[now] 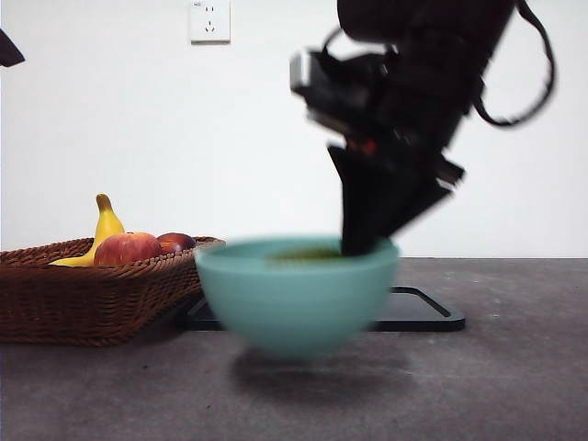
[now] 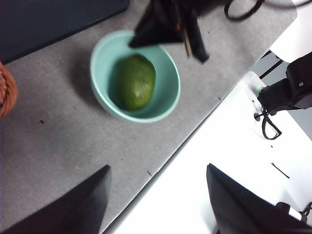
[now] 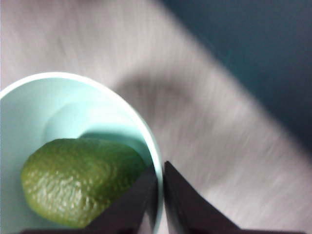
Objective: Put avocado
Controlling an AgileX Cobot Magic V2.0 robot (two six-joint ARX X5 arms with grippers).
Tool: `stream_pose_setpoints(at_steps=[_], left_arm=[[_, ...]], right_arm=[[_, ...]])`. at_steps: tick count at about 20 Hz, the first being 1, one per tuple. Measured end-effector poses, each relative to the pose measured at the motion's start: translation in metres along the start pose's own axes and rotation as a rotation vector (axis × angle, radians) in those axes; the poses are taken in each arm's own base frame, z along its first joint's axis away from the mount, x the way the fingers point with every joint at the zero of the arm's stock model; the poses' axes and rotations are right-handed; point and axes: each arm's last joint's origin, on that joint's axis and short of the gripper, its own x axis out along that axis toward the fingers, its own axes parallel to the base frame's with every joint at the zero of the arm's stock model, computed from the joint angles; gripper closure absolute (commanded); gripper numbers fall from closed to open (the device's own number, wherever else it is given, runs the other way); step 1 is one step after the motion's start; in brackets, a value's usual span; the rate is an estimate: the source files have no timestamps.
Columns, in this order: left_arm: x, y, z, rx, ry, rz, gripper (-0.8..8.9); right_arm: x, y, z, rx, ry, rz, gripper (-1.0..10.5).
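1. Front view: a pale turquoise round bowl [image 1: 297,294] is seen blurred at the middle of the grey bench [image 1: 496,377], with only a thin green strip of the dark green, rough-skinned oval avocado [image 1: 308,254] showing above its rim.
2. The avocado [image 2: 135,81] is shown lying inside the bowl [image 2: 165,105] in the left wrist view, gripped by nothing.
3. The right hand [image 1: 360,244] is seen at the bowl's right rim, coming down from a big dark arm above.
4. In the right wrist view, the two black jaws of the right hand [image 3: 160,181] are pinched onto the bowl's rim [image 3: 152,146], one jaw inside beside the avocado [image 3: 80,183] and one outside.
5. The left hand [image 2: 158,178] is held well apart from the bowl, with its jaws spread wide and nothing between them.
6. A brown woven wicker basket [image 1: 83,299] is placed at the left, just beside the bowl, holding a yellow banana [image 1: 101,234] and a red apple [image 1: 127,248].
7. A flat black tray [image 1: 418,312] is lying behind the bowl.
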Motion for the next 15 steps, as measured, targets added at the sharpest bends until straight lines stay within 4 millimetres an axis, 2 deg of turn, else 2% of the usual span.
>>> stream_pose_setpoints(at_steps=[3,6,8,11,15], left_arm=[[0.000,0.000,0.000,0.000,0.000,0.000,5.02],[0.000,0.000,0.000,0.000,0.000,0.000,5.02],[0.000,0.000,0.000,0.000,0.000,0.000,5.02],[0.000,0.000,0.000,0.000,0.000,0.000,5.02],[0.000,0.000,0.000,0.000,0.000,0.000,5.02]], right_arm=[[-0.022,-0.011,0.024,0.026,-0.096,-0.037,9.3],[-0.029,-0.040,0.048,0.098,-0.123,-0.082,9.3],[-0.021,-0.064,0.065,0.148,-0.105,-0.109,9.3],[-0.003,-0.089,0.085,0.189,-0.090,-0.120,9.3],[0.028,-0.115,0.089,0.234,-0.044,-0.119,9.3]])
